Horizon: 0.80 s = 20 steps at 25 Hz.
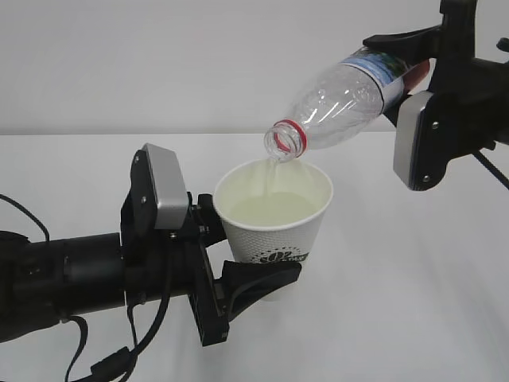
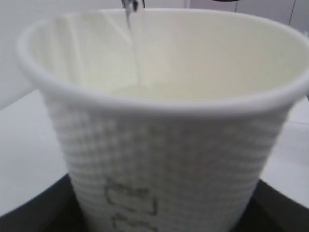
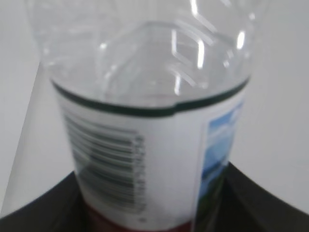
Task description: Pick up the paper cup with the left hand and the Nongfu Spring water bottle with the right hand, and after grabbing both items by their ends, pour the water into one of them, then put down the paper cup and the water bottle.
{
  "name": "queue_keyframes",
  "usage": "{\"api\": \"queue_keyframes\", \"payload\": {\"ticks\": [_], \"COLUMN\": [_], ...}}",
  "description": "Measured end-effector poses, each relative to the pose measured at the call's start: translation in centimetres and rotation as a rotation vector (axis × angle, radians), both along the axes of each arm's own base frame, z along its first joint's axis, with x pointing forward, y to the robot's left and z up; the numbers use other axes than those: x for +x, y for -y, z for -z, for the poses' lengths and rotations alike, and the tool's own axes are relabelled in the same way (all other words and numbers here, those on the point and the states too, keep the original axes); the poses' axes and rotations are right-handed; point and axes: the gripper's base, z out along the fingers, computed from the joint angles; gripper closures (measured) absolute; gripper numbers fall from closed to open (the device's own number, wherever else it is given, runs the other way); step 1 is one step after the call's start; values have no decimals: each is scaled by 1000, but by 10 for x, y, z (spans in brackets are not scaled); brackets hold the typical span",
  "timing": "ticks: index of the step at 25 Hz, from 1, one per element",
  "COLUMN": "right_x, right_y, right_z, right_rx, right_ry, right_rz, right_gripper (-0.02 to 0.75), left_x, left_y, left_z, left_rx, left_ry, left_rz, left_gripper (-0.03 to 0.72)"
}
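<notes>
The white paper cup (image 1: 274,227) with its dark green logo stands upright above the table, and my left gripper (image 1: 253,255) is shut on its lower part. In the left wrist view the paper cup (image 2: 164,145) fills the frame, with black fingers (image 2: 29,212) at both bottom corners. My right gripper (image 1: 409,68) is shut on the labelled end of the Nongfu Spring water bottle (image 1: 350,91). The bottle is tilted, its red-ringed neck down over the cup's rim. A thin stream of water (image 1: 274,169) falls into the cup, which holds water (image 1: 266,208). Close up, the bottle (image 3: 145,145) shows its barcode.
A white table (image 1: 413,310) lies under both arms and a plain pale wall stands behind. Black cables (image 1: 119,358) hang from the left arm at the bottom left. No other objects are in view.
</notes>
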Motion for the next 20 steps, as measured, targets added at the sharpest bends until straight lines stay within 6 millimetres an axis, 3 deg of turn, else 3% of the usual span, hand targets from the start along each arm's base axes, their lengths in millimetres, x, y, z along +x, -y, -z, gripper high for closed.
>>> {"api": "queue_keyframes", "payload": {"ticks": [20], "right_x": [0], "right_y": [0], "right_z": [0], "right_rx": [135], "right_ry": [-88], "right_rz": [18], "right_gripper": [290], "left_x": [0], "left_y": [0], "left_z": [0], "left_rx": [0], "left_ry": [0], "left_rz": [0], "left_gripper": [173]}}
